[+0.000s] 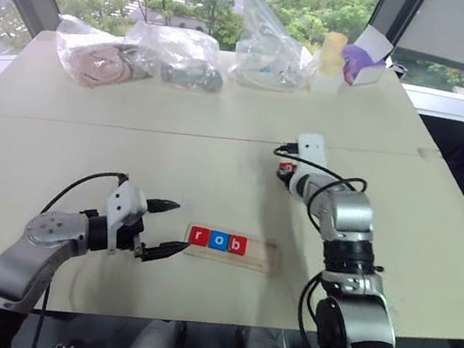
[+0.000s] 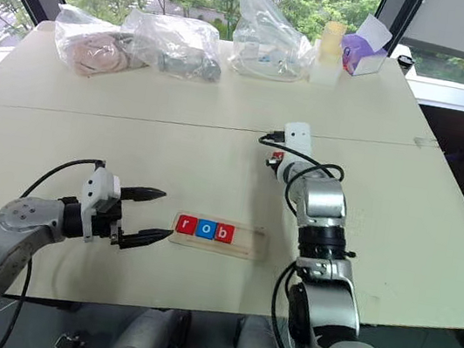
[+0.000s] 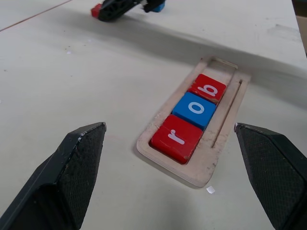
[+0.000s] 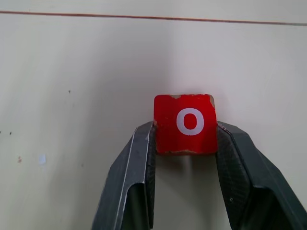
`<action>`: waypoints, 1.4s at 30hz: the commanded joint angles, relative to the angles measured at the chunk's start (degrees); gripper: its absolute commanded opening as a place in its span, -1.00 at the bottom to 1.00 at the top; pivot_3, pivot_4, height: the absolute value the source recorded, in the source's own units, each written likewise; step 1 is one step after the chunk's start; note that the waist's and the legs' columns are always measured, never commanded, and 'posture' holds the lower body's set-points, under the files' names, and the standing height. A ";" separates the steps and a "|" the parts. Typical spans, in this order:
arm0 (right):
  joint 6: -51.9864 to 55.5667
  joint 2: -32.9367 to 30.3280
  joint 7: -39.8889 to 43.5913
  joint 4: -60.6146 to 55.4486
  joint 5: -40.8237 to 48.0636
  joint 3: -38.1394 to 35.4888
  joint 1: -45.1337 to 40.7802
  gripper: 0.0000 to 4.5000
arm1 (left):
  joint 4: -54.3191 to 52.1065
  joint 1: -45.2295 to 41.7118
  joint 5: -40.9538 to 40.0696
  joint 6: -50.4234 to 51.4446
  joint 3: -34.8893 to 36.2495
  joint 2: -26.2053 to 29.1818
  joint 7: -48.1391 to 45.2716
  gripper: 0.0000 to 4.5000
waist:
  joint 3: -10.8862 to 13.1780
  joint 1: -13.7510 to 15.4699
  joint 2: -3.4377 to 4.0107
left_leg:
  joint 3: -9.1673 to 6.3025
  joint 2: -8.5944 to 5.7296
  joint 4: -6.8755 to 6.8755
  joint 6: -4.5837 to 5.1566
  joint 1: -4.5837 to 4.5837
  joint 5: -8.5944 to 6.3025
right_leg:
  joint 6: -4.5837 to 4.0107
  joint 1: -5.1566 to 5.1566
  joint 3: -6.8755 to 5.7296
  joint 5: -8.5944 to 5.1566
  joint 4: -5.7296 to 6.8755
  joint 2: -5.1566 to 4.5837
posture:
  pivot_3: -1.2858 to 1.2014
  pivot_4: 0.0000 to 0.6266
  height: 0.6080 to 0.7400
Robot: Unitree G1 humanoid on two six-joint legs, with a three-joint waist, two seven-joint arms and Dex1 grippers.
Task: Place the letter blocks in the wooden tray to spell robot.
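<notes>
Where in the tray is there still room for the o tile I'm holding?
The wooden tray is bare past the red b, toward the right arm's side. Its other end is filled by r, o, b, with the open left gripper crowding it. The right gripper grips the red o tile.

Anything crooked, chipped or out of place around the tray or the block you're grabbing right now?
Nothing major. The r, o and b blocks sit flat and in order in the wooden tray. The red o block pinched square in the right gripper has small chips at its top corners. A tiny white speck lies beside the tray.
</notes>
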 commanded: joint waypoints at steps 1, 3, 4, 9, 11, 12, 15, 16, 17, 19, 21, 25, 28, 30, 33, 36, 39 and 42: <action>13.86 -4.62 2.71 -20.73 2.95 -0.66 4.42 -0.49 | -2.55 0.07 -0.95 0.16 0.50 0.29 0.03 1.00 | 0.00 0.01 0.00 | -0.01 0.00 0.00 0.00 -0.06 0.00 | 0.01 -0.04 -0.01 -0.01 -0.02 -0.01 | 0.03 -0.52 1.00; 23.58 -6.77 4.01 -31.39 4.74 -2.22 8.13 -0.49 | -2.77 0.34 -1.07 0.22 0.52 0.30 -0.06 1.00 | -0.01 -0.02 -0.01 | -0.02 0.00 0.00 0.00 -0.09 0.00 | 0.01 -0.06 -0.02 -0.01 -0.03 -0.03 | 0.03 -0.52 1.00; 26.98 -7.73 4.51 -36.16 5.76 -2.97 10.69 -0.49 | -2.84 0.47 -1.10 0.23 0.49 0.25 -0.08 1.00 | 0.00 -0.06 -0.01 | -0.03 0.00 0.01 0.01 -0.08 0.00 | 0.01 -0.05 -0.03 -0.02 -0.03 -0.03 | 0.03 -0.52 1.00; 29.73 -8.31 3.89 -50.17 9.64 -5.38 24.83 -0.49 | -2.32 -0.02 -1.03 0.18 -0.23 -0.29 -0.28 1.00 | -0.01 0.02 -0.02 | -0.05 0.04 0.01 0.01 -0.05 -0.01 | -0.17 -0.02 -0.07 -0.14 -0.03 0.00 | 0.03 -0.52 1.00; 29.73 -7.81 2.89 -52.92 10.47 -5.58 29.71 -0.49 | -1.99 -0.48 -0.96 0.14 -0.56 -0.52 -0.44 1.00 | -0.01 0.02 -0.02 | -0.04 0.04 0.04 0.01 -0.06 -0.01 | -0.15 0.00 -0.07 -0.16 -0.04 -0.01 | 0.03 -0.52 1.00; 29.73 -7.65 2.40 -53.78 10.89 -5.65 31.23 -0.49 | -1.72 -0.61 -0.90 -0.03 -0.69 -0.55 -0.70 1.00 | -0.02 0.02 -0.03 | -0.01 0.03 0.04 0.01 -0.06 0.00 | -0.14 0.00 -0.06 -0.17 -0.05 -0.02 | 0.03 -0.52 1.00; 29.73 -6.67 0.98 -54.86 12.05 -6.18 32.88 -0.49 | -0.93 -0.94 -0.67 -0.52 -0.95 -0.54 -1.31 1.00 | -0.03 -0.08 -0.05 | -0.01 0.04 0.09 0.01 -0.03 -0.01 | -0.13 0.07 -0.05 -0.19 -0.12 -0.02 | 0.03 -0.52 1.00; 29.73 -6.43 0.63 -54.80 12.46 -6.40 32.85 -0.49 | -0.73 -1.07 -0.59 -0.62 -1.05 -0.58 -1.45 1.00 | -0.03 -0.05 -0.05 | -0.01 0.03 0.09 0.01 -0.01 0.00 | -0.14 0.09 -0.05 -0.20 -0.12 -0.02 | 0.03 -0.52 1.00; 29.73 -6.36 0.33 -54.70 12.89 -6.60 32.70 -0.27 | -0.60 -1.18 -0.53 -0.71 -1.13 -0.61 -1.55 1.00 | -0.03 -0.02 -0.05 | -0.02 0.04 0.09 0.01 0.01 0.00 | -0.14 0.11 -0.06 -0.20 -0.13 -0.01 | 0.03 -0.52 1.00; 29.73 -7.20 0.43 -54.14 14.04 -6.84 31.82 0.14 | -0.34 -1.53 -0.33 -0.88 -1.34 -0.71 -1.67 1.00 | -0.03 0.02 -0.05 | -0.02 0.04 0.08 0.00 0.01 0.00 | -0.14 0.11 -0.06 -0.20 -0.13 -0.01 | 0.03 -0.52 1.00; 29.73 -11.68 3.61 -53.35 16.51 -5.99 29.99 0.58 | -0.35 -1.97 -0.33 -0.72 -1.50 -0.80 -1.56 1.00 | -0.01 0.03 -0.03 | -0.03 0.04 0.08 0.01 -0.01 0.00 | -0.14 0.11 -0.06 -0.20 -0.18 -0.02 | 0.03 -0.52 1.00; 21.68 -27.01 16.11 -49.17 20.86 -2.59 26.66 0.98 | -0.26 -2.40 -0.32 -0.65 -1.66 -0.86 -1.47 1.00 | 0.01 0.08 -0.02 | 0.00 0.03 0.09 0.01 -0.08 0.00 | -0.14 0.20 -0.08 -0.18 -0.46 -0.05 | 0.03 -0.52 1.00; 1.99 -40.96 33.91 -39.88 20.64 1.00 27.56 0.98 | -0.02 -2.78 -0.22 -0.71 -1.68 -0.92 -1.43 1.00 | 0.02 0.11 -0.04 | -0.03 0.03 0.02 0.05 -0.09 -0.03 | -0.12 0.35 -0.21 -0.19 -0.74 -0.04 | 0.03 -0.52 1.00; -18.46 -47.69 44.85 -29.33 15.04 5.31 27.73 0.98 | -0.12 -3.08 -0.13 -0.66 -1.67 -0.89 -1.35 1.00 | 0.04 0.05 -0.08 | 0.02 0.02 0.02 0.11 -0.09 -0.07 | -0.04 0.41 -0.23 -0.22 -0.81 -0.06 | 0.03 -0.52 1.00; -33.93 -49.89 55.48 -17.15 12.29 9.86 24.64 0.98 | -0.17 -3.54 -0.33 -0.35 -1.36 -0.68 -1.39 1.00 | 0.05 -0.07 -0.10 | 0.21 0.02 0.05 0.15 -0.05 -0.09 | 0.07 0.47 -0.23 -0.17 -0.85 -0.05 | 0.03 -0.52 1.00; -44.34 -49.12 61.59 -6.77 8.06 14.29 20.82 0.98 | -0.28 -3.92 -0.43 -0.08 -1.19 -0.58 -1.25 1.00 | 0.07 -0.17 -0.10 | 0.18 0.05 0.03 0.15 0.02 -0.09 | 0.09 0.47 -0.17 -0.14 -0.79 -0.04 | 0.03 -0.52 1.00; -50.36 -47.50 64.27 -0.42 5.61 16.51 18.64 0.98 | -0.56 -3.97 -0.49 0.15 -1.05 -0.57 -0.98 1.00 | 0.07 0.00 -0.09 | 0.08 0.05 0.05 0.15 0.05 -0.09 | 0.06 0.48 -0.15 -0.14 -0.76 -0.05 | 0.03 -0.52 1.00; -53.83 -45.38 66.05 4.29 3.82 17.78 17.06 0.98 | -0.95 -3.66 -0.44 0.11 -0.87 -0.47 -0.75 1.00 | 0.07 0.00 -0.12 | 0.06 0.05 0.06 0.14 0.09 -0.09 | 0.06 0.53 -0.14 -0.13 -0.77 -0.05 | 0.03 -0.52 1.00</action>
